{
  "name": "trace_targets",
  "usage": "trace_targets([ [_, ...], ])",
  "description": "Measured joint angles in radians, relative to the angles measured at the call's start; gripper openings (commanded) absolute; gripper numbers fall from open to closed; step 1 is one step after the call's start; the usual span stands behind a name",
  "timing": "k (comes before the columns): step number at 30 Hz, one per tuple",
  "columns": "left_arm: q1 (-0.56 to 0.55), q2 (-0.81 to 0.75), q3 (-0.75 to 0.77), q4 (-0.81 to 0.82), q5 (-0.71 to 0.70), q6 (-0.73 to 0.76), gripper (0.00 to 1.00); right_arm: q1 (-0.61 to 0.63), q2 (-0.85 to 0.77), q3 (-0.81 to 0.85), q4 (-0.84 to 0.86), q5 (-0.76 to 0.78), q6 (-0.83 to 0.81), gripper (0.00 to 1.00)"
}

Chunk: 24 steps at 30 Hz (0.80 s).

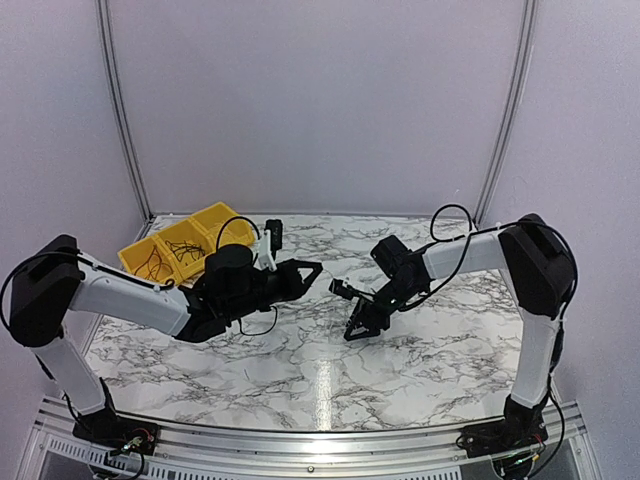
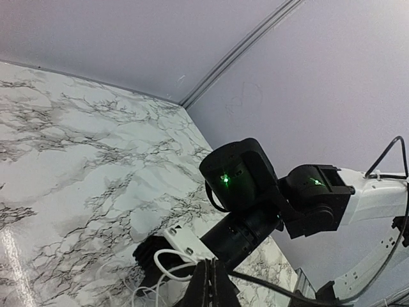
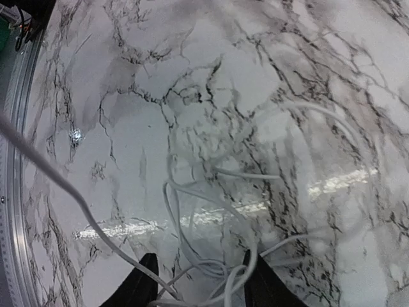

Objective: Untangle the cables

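Note:
The cables here are thin white ones, tangled in loose loops (image 3: 211, 192) on the marble table. My right gripper (image 3: 203, 284) is open just above them, with several loops lying between its fingers. One white strand (image 3: 64, 182) runs raised across the right wrist view towards the left. My left gripper (image 2: 209, 284) is shut, and white cable loops (image 2: 167, 256) lead into its closed tips. In the top view the left gripper (image 1: 310, 270) and the right gripper (image 1: 352, 312) are close together at the table's middle. Thin dark wires (image 1: 185, 250) lie in the yellow bin.
A yellow bin (image 1: 135, 255) with three compartments stands at the back left of the marble table (image 1: 430, 350). The right arm's wrist (image 2: 239, 179) shows in the left wrist view. A metal rail (image 1: 300, 440) runs along the near edge.

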Motion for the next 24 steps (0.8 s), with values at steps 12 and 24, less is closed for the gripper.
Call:
trace_targets([
  [12,0.018,-0.397,-0.007,-0.253,-0.151,0.212,0.0,0.009,0.032,0.015,0.04,0.111,0.011,0.08],
  [24,0.018,-0.706,0.187,-0.484,-0.334,0.504,0.0,-0.1,0.042,0.035,0.039,0.131,0.014,0.08],
])
